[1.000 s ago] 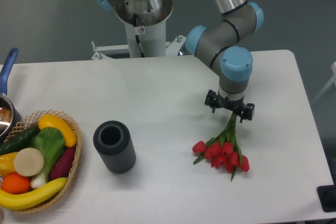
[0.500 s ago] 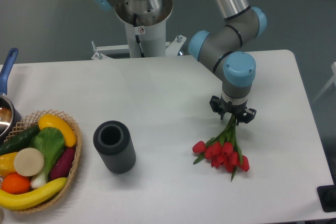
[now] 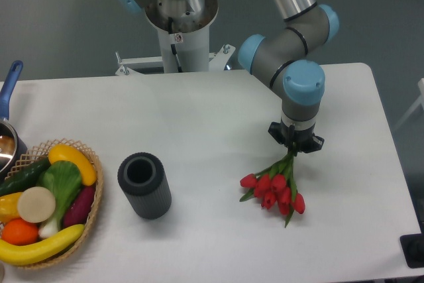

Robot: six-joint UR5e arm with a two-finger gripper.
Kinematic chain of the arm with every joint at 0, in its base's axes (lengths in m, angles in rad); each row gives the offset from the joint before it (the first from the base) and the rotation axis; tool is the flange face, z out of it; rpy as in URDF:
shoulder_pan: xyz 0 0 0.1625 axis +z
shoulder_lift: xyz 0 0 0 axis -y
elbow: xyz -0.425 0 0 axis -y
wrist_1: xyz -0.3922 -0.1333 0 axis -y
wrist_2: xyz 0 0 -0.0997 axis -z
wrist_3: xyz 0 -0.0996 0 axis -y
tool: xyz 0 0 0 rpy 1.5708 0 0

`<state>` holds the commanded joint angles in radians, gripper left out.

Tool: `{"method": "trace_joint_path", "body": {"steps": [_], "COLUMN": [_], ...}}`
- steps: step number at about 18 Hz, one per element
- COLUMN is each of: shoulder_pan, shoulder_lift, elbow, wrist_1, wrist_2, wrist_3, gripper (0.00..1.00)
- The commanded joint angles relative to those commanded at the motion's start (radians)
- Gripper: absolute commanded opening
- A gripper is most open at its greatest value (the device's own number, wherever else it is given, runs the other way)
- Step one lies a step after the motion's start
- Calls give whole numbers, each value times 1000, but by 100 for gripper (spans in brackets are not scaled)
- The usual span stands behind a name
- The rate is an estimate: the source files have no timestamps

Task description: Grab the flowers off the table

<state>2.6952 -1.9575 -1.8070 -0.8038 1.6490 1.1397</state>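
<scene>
Arm's black two-finger gripper (image 3: pixel 294 150) is down low over the right half of the large flat white table w/ rounded corners (image 3: pixel 199 111), pointing straight down, fingers pinched in on the thin green stem ends of the small bunch of red tulip flowers (image 3: pixel 273 188). Stems run right up into the fingers, so the grip sits at the very top of the bunch; the red buds fan out below and a bit to the camera-left of the gripper, toward the front edge. Bunch looks tilted, bud end lowest — can't tell if the buds are touching the tabletop or hanging just clear of it. Blue-capped wrist joint (image 3: pixel 304 81) sits directly above the gripper, grey arm tube rising to the top of frame. Well apart on the left: dark grey ribbed hollow cylinder (image 3: pixel 144 184) standing upright on the table, open top facing up. Further left at the edge, woven wicker basket (image 3: pixel 95 203) filled w/ colourful toy veg & fruit — yellow banana (image 3: pixel 40 246), green leafy piece, orange, cucumber. Blue-handled metal pot (image 3: pixel 6 134) partly cut off at the far left edge. White robot base column (image 3: pixel 184 44) behind the table.
</scene>
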Motion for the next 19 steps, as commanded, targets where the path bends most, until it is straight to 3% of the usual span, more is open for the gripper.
{"method": "trace_joint_path", "body": {"steps": [4, 7, 10, 14, 19], "shoulder_pan": [14, 26, 11, 5, 3], "shoulder_lift": [37, 54, 52, 52, 54], "elbow": [15, 81, 168, 270, 308], "wrist_1": [-6, -104, -159, -303, -347], "wrist_2": [-5, -8, -12, -15, -48], "wrist_3": [-1, 2, 0, 0, 0], "gripper": [5, 6, 6, 6, 6]}}
